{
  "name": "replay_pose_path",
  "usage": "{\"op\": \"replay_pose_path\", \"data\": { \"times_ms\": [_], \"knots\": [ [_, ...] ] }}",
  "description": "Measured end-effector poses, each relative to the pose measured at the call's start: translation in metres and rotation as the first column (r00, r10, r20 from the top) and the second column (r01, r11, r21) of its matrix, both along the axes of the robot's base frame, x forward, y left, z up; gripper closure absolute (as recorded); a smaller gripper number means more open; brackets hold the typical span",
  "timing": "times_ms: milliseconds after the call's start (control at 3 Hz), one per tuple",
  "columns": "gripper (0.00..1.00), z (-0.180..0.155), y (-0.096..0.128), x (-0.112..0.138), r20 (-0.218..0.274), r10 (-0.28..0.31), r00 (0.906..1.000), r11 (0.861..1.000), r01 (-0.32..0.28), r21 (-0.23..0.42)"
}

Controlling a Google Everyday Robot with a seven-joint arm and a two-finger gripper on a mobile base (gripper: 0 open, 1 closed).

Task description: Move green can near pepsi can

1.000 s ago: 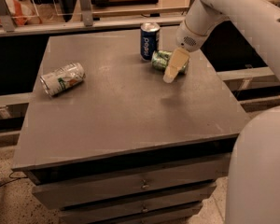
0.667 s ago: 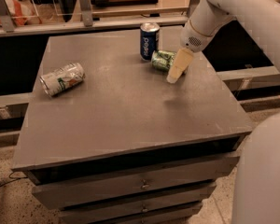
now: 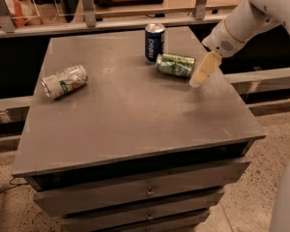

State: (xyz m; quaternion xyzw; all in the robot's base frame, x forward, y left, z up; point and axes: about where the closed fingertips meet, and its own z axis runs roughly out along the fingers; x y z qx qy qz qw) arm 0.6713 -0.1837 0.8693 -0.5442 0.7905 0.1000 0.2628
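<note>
1. The green can [image 3: 175, 65] lay on its side at the far right of the tabletop [image 3: 130, 115], long axis running left to right.
2. The pepsi can [image 3: 154, 42] stood upright just beyond its left end, at the far edge of the tabletop. The two were right beside each other; I could not tell whether they touched.
3. Judgement: the placement goal looked met, since the green can already sat near the pepsi can.
4. The tool [image 3: 201, 74] hung just to the right of the green can's right end, tilted down and to the left from the white arm [image 3: 246, 21] that came in from the upper right.
5. The tool held nothing: the green can rested on the tabletop with nothing around it. I could not tell whether the tool was apart or together.
6. It seemed lifted off the surface, judging by a faint shadow on the tabletop nearer than its tip.
7. A silver-white can [image 3: 64, 81] with green and orange marks lay on its side well apart at the left, not part of this job.
8. Drawers [image 3: 145, 192] sat closed under the tabletop.
9. Judgement: what was left looked small, namely getting the tool clear without bumping the green can, which could roll on its side or knock the pepsi can over.
10. Nothing else seemed to need moving.
</note>
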Motion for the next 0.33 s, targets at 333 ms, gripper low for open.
{"op": "replay_pose_path", "data": {
  "times_ms": [333],
  "knots": [
    [0.00,-0.0003,-0.0005,-0.0001,0.000,-0.001,1.0000,1.000,0.001,0.000]
  ]
}}
